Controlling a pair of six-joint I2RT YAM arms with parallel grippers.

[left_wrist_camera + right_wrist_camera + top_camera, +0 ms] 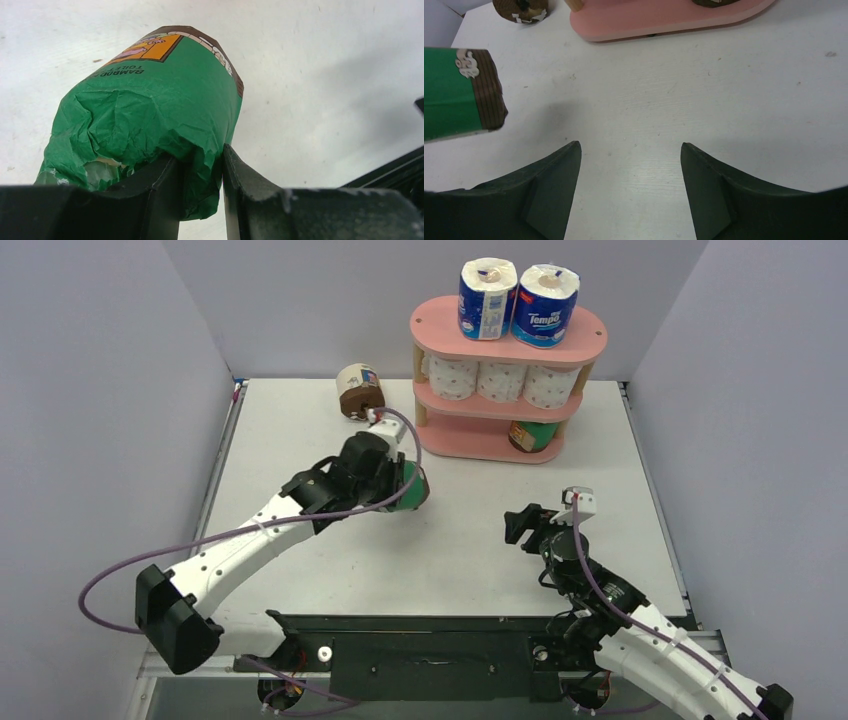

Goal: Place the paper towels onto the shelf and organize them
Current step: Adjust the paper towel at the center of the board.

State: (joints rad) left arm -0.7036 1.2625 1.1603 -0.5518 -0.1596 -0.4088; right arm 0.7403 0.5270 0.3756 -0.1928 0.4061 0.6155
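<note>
Currently on the table [480, 550]:

- Shelf [432, 328], pink, three tiers, at the far side.
  - Top tier: two blue-white rolls [488, 298], upright.
  - Middle tier: three white dotted rolls [500, 380].
  - Bottom tier: one green roll [535, 433], half hidden by the board above.
- Cream-wrapped roll [358, 390], on its side, left of the shelf.
- Left hand [200, 165], clamped on the crumpled end wrap of a second green roll [150, 110]. From above the arm covers most of this roll. Its long axis is about level, with the brown end toward the right arm.
- Right hand [629, 170], fingers apart, holding nothing.
</note>
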